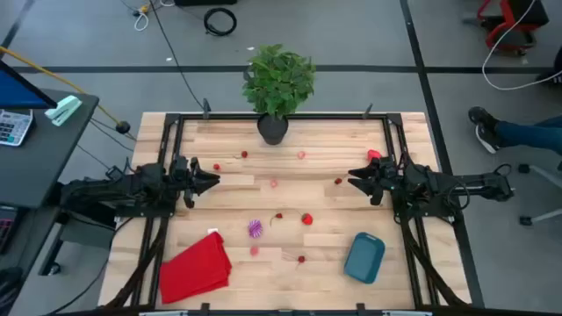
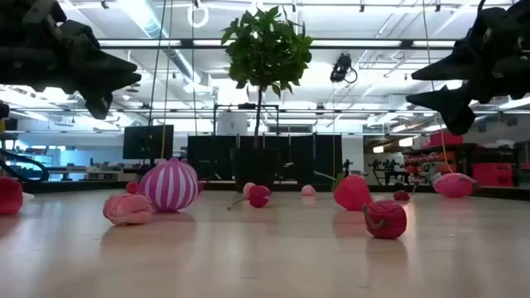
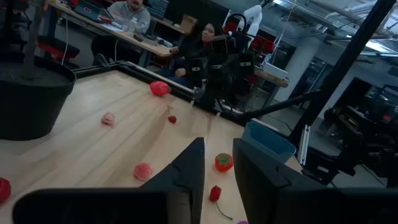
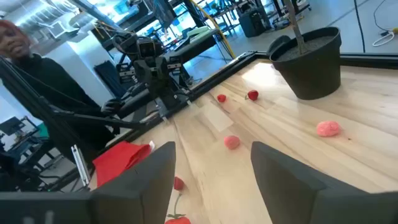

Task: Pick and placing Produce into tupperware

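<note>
1. Pale wooden tabletop (image 1: 228,202), black-framed.
2. Far edge: black plant pot (image 1: 273,129).
3. Near edge: red cloth (image 1: 195,268) toward the left; teal tupperware (image 1: 364,257) toward the right.
4. Scattered between: small red and pink produce (image 1: 306,219), seemingly fruit; striped purple piece (image 1: 255,229).

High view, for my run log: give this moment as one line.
left gripper: open, raised, table's left | right gripper: open, raised, table's right | fruit pieces: scattered on table | blue tub: empty
</note>
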Tool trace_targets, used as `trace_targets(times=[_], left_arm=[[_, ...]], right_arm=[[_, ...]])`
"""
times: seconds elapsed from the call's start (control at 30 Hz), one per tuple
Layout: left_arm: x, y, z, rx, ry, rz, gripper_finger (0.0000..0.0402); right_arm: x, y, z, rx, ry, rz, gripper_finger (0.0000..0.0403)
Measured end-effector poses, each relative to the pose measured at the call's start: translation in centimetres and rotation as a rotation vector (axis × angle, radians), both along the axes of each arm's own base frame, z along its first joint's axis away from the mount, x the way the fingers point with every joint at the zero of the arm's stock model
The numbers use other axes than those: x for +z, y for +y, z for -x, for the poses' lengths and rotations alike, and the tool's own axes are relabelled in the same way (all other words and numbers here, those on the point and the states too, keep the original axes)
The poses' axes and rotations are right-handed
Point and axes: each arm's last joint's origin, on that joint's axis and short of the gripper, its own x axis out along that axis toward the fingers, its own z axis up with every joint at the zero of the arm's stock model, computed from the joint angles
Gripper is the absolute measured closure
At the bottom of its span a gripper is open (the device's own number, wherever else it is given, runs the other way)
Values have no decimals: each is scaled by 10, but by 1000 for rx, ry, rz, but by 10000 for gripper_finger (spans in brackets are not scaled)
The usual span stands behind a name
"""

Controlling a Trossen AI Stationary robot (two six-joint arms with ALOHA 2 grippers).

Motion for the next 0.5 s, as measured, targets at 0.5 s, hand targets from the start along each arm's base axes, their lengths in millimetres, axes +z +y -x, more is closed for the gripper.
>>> trace_targets(times=[0.5], left_arm=[[0,0,0,0,0,0,310]], right_arm=[[0,0,0,0,0,0,183]])
